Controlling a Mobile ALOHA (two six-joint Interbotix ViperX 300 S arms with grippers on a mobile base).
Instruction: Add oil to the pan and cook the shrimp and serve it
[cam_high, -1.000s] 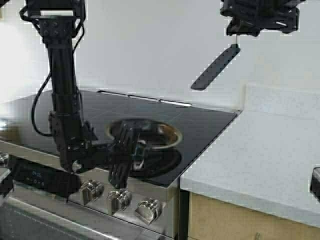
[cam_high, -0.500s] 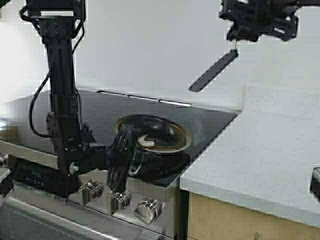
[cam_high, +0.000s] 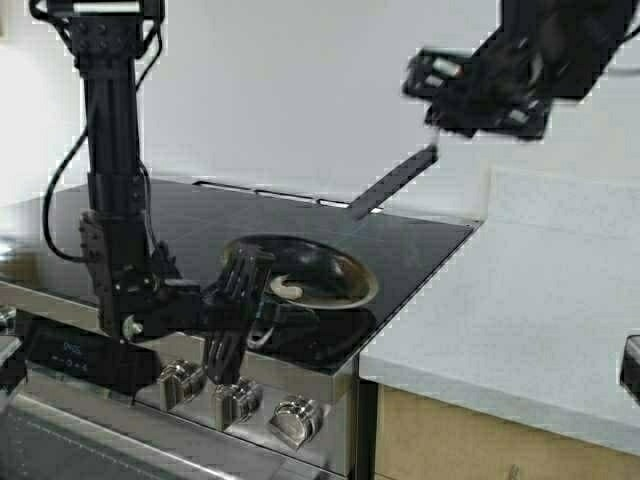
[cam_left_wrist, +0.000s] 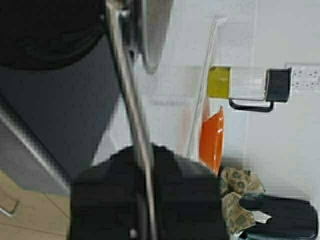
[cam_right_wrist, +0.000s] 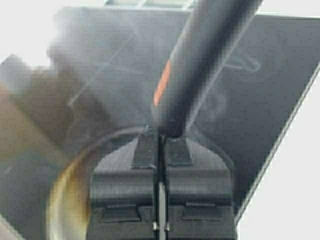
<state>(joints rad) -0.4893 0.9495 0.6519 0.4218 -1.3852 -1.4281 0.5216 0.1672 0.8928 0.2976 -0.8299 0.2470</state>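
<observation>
Since a moment ago the right gripper (cam_high: 432, 140), clenched on a long flat black spatula (cam_high: 390, 182), has swung lower and leftward above the glossy black stovetop (cam_high: 420, 245). Left gripper (cam_high: 238, 310) clamps the small stainless-steel pan's (cam_high: 330, 280) handle; the pale curled shrimp (cam_high: 288, 288) lies inside.

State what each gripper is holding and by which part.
The left gripper grips the pan by its metal handle. The right gripper pinches the top end of a black spatula, raised above the stove.
</observation>
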